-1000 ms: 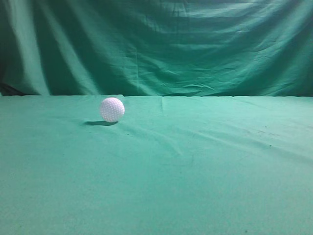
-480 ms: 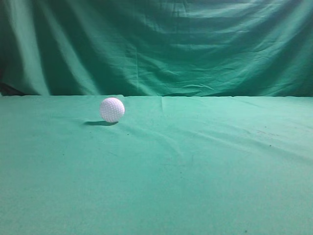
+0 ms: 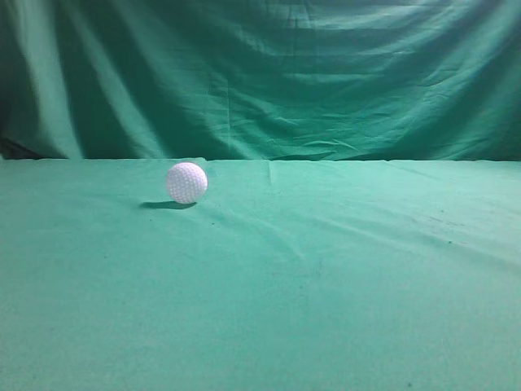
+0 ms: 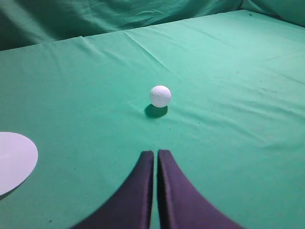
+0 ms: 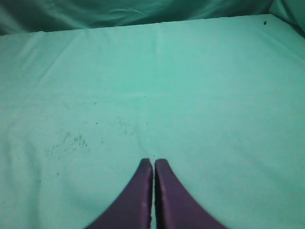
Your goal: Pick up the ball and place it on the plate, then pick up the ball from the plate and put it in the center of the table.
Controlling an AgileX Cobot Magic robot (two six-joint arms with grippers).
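Observation:
The white dimpled ball rests on the green table, left of the middle and toward the back in the exterior view. It also shows in the left wrist view, ahead of my left gripper, which is shut and empty and apart from the ball. A white plate shows partly at the left edge of the left wrist view. My right gripper is shut and empty over bare cloth. Neither gripper shows in the exterior view.
A draped green cloth backdrop hangs behind the table. Small dark specks dot the cloth to the left of my right gripper.

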